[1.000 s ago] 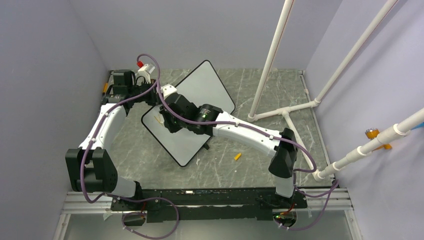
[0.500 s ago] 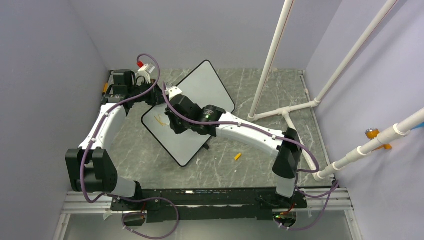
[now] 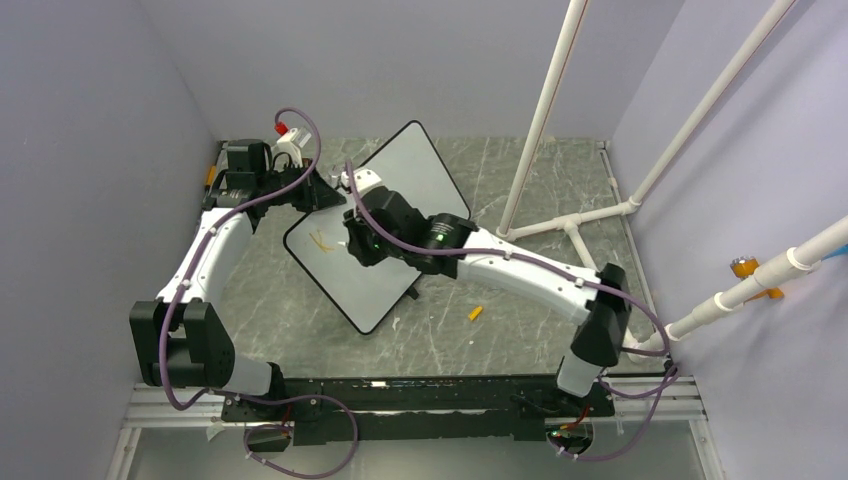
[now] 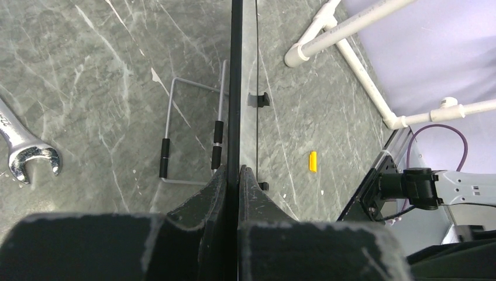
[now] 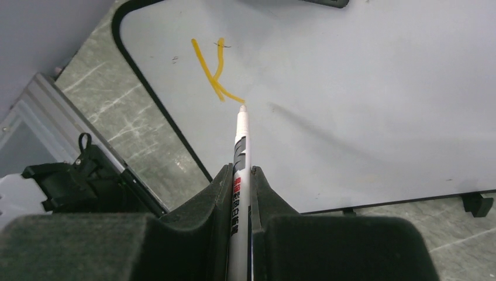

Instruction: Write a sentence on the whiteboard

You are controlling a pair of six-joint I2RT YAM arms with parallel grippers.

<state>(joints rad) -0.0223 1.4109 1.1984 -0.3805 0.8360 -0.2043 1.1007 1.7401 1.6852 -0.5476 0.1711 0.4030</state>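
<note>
Clamping a white-barrelled marker [image 5: 241, 137] tight between its fingers, the right gripper [image 5: 240, 174] holds the tip just off the whiteboard [image 5: 374, 88], clear of the end of the sentence [image 5: 210, 70], which is just a few orange-yellow strokes near the board's rounded corner. The left gripper [image 4: 234, 174] is pinched together on the board's thin black edge. The board sits turned cornerwise on the grey marbled bench [image 3: 500, 345], with a small yellow cap [image 3: 475, 313] lying apart to its right and a wrench [image 4: 26, 152] on its other side.
</note>
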